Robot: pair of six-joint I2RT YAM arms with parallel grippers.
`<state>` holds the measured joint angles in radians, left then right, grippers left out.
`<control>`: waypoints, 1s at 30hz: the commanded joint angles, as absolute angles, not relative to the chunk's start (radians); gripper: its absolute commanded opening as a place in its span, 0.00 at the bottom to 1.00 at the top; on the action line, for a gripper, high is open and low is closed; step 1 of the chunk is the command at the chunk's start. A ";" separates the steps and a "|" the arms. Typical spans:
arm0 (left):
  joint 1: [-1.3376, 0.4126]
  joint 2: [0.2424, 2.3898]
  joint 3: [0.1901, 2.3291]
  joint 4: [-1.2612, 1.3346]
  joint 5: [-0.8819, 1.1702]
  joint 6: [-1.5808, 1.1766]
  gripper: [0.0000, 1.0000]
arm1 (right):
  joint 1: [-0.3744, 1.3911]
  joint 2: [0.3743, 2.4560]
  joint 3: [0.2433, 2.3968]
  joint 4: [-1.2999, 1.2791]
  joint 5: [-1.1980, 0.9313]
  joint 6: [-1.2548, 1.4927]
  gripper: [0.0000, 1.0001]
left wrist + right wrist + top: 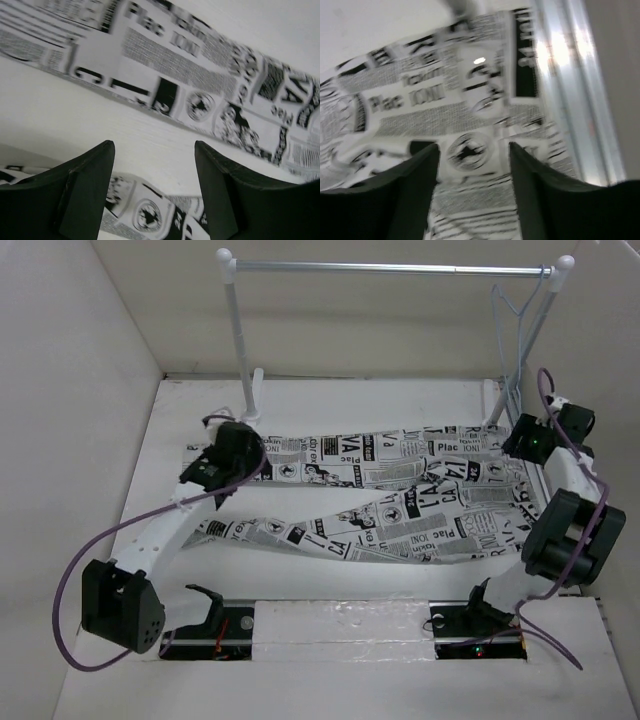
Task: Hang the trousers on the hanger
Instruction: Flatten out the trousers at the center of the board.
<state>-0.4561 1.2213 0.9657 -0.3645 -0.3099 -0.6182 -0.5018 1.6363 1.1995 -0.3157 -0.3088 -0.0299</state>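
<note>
The trousers (470, 480) lie flat on the white table, waist at the right, two legs spread toward the left. The hanger (498, 330) hangs from the right end of the rail, apart from both grippers. My left gripper (198, 472) is open and empty, well above the left leg ends; in the left wrist view (154, 145) printed cloth (165, 65) lies ahead of and under the fingers. My right gripper (530, 445) is open over the waist; in the right wrist view (473, 146) cloth (420, 100) lies between its fingers, not pinched.
A rack with white posts (240, 340) and a silver rail (390, 268) stands at the back of the table. A silver bar (570, 75) runs just right of the waist. White walls (70, 390) close in both sides.
</note>
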 commanded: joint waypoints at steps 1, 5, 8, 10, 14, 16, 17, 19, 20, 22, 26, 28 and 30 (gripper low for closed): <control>-0.240 1.163 0.933 -0.385 -0.151 -0.614 0.61 | -0.355 1.375 1.074 -0.305 -0.333 -0.037 0.59; -0.006 1.158 0.911 -0.428 -0.034 -0.577 0.58 | 0.109 1.120 0.794 -0.138 -0.315 0.084 0.07; 0.060 1.141 0.952 -0.488 -0.121 -0.569 0.58 | 0.392 1.159 0.742 -0.017 -0.350 0.109 0.01; 0.074 1.121 1.024 -0.511 -0.126 -0.577 0.55 | 0.637 1.267 0.873 -0.047 -0.364 0.063 0.10; 0.074 1.080 1.115 -0.474 -0.040 -0.597 0.52 | 0.874 1.614 1.143 -0.115 -0.455 -0.083 0.56; 0.074 1.052 1.149 -0.459 -0.014 -0.604 0.51 | 0.919 1.713 1.212 -0.057 -0.535 -0.078 0.69; 0.061 1.042 1.173 -0.478 -0.017 -0.607 0.50 | 0.937 1.855 1.330 -0.063 -0.579 -0.060 0.71; 0.052 1.043 1.175 -0.486 -0.029 -0.601 0.50 | 0.949 1.902 1.368 -0.058 -0.606 -0.054 0.72; 0.052 1.036 1.164 -0.491 -0.032 -0.591 0.50 | 0.950 1.984 1.435 -0.066 -0.609 -0.045 0.72; 0.052 1.023 1.146 -0.502 -0.046 -0.581 0.50 | 0.960 2.051 1.492 -0.074 -0.617 -0.025 0.72; 0.052 0.996 1.105 -0.502 -0.048 -0.574 0.50 | 0.982 2.147 1.571 -0.071 -0.632 -0.003 0.72; 0.052 0.997 1.095 -0.497 -0.046 -0.569 0.50 | 0.992 2.181 1.604 -0.087 -0.630 -0.003 0.67; 0.052 0.997 1.089 -0.491 -0.052 -0.565 0.50 | 1.003 2.194 1.620 -0.103 -0.620 -0.006 0.31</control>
